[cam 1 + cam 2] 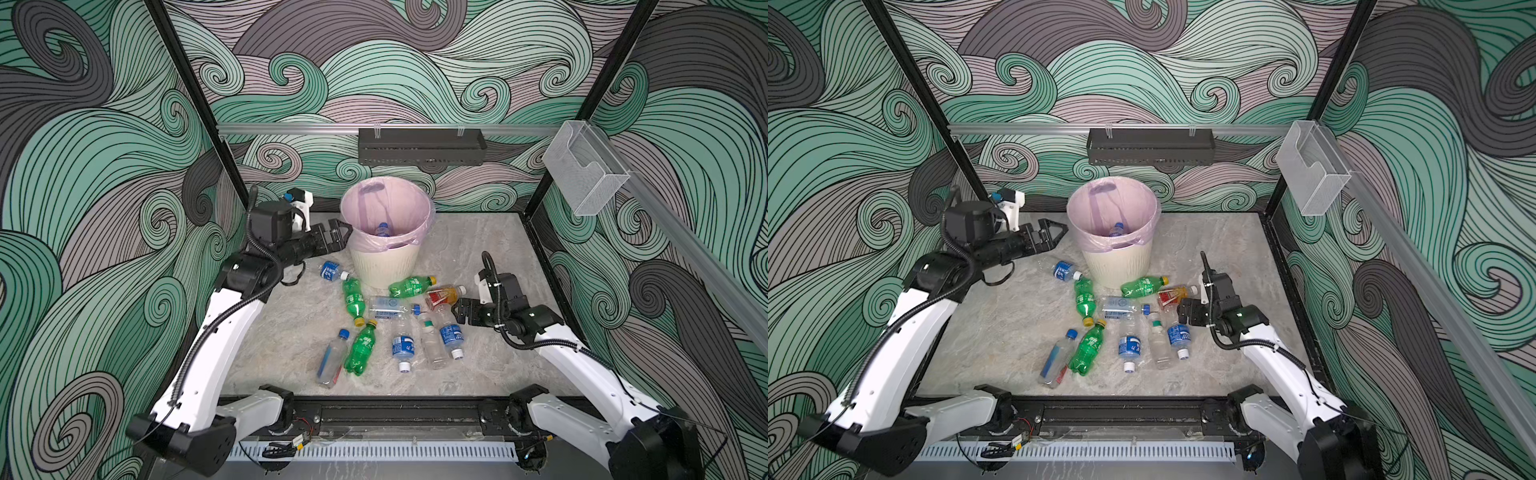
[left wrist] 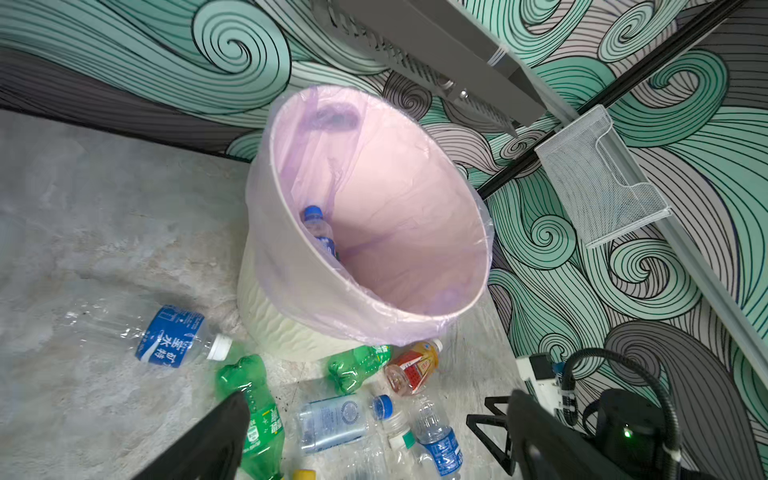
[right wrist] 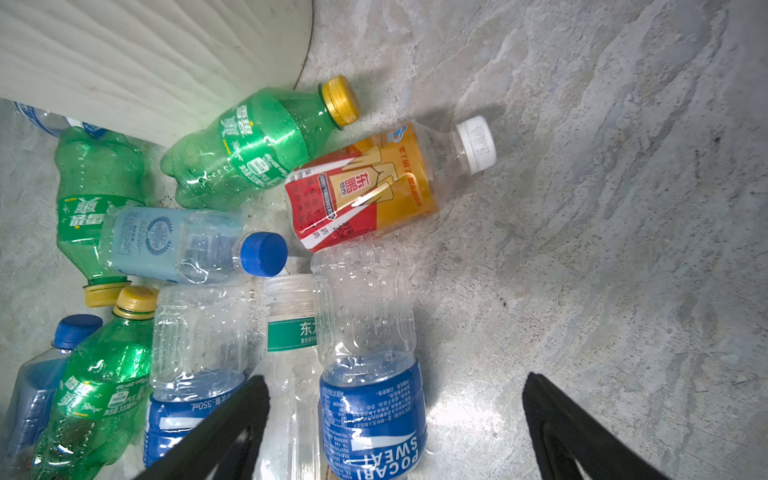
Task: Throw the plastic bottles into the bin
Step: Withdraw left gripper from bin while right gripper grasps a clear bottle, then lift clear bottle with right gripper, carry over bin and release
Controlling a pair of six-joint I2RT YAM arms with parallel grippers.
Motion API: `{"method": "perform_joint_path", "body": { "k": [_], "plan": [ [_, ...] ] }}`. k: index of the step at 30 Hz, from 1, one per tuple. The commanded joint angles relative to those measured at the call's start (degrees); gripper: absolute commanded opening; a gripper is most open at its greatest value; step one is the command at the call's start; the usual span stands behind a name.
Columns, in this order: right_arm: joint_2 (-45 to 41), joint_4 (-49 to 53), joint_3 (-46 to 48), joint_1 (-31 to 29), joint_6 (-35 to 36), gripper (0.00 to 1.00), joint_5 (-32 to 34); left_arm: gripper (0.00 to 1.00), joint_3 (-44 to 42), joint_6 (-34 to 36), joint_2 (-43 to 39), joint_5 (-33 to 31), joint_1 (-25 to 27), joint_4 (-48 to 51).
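Observation:
The bin (image 1: pixel 384 266) is cream with a pink liner and stands at the back middle; a blue-capped bottle (image 1: pixel 382 228) lies inside it. Several plastic bottles lie on the table in front, among them a green one (image 1: pixel 411 286), an orange red-labelled one (image 1: pixel 444 296) and a clear blue-labelled one (image 1: pixel 451 334). My left gripper (image 1: pixel 338 235) hangs open and empty beside the bin's left rim (image 2: pixel 266 199). My right gripper (image 1: pixel 459 311) is open low over the pile. In the right wrist view the blue-labelled bottle (image 3: pixel 370 407) lies between its spread fingers (image 3: pixel 249 399), ungripped.
A black perforated tray (image 1: pixel 422 145) hangs on the back rail, and a white wire-mesh basket (image 1: pixel 582 170) hangs on the right rail. Black frame posts stand at the table's back corners. Bare stone-patterned table (image 1: pixel 498 365) lies right of the bottles.

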State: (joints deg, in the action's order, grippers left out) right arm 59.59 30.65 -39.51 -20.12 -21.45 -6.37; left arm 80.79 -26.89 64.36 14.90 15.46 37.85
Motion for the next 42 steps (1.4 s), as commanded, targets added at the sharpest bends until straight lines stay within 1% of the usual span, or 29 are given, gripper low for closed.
{"method": "perform_joint_path", "body": {
  "k": [1, 4, 8, 11, 14, 20, 29, 36, 40, 42],
  "plan": [
    [2.18, 0.39, -2.04, 0.17, 0.5, 0.94, -3.03, 0.99, -5.18, 3.65, -2.05, -5.56, -0.35, 4.32],
    [3.96, 0.9, -2.59, 0.08, 0.67, 0.93, -4.34, 0.99, -11.21, 3.73, -5.46, -7.86, -0.36, 6.72],
    [6.18, 0.74, -2.6, -0.18, 0.57, 0.93, -5.81, 0.99, -19.47, 2.5, -10.52, -10.2, -0.43, 7.2],
    [8.66, 0.42, -2.92, -0.6, 0.25, 0.93, -6.68, 0.99, -23.89, 1.29, -13.12, -12.08, -0.43, 7.15],
    [11.44, 0.21, -3.55, -1.14, -0.49, 0.91, -6.52, 0.99, -26.56, 0.02, -14.15, -13.04, -0.48, 7.24],
    [16.19, -1.65, -3.78, -1.92, -2.18, 0.85, -6.29, 0.99, -29.35, -2.67, -14.26, -13.22, -0.52, 6.2],
    [21.56, -4.22, -3.47, -3.2, -3.13, 0.8, -5.79, 0.99, -32.05, -3.34, -13.75, -14.09, -0.52, 4.62],
    [24.43, -4.2, -3.78, -3.28, -3.56, 0.7, -4.03, 0.99, -32.73, -3.34, -12.9, -15.32, -0.52, 4.43],
    [23.67, -3.55, -4.0, -3.24, -3.54, 0.62, -2.67, 0.99, -33.04, -3.34, -12.21, -16.0, -0.61, 4.12],
    [22.82, -2.63, -4.41, -3.28, -3.29, 0.6, -1.74, 0.99, -33.07, -3.34, -11.74, -16.34, -0.61, 3.99]
  ]
}}
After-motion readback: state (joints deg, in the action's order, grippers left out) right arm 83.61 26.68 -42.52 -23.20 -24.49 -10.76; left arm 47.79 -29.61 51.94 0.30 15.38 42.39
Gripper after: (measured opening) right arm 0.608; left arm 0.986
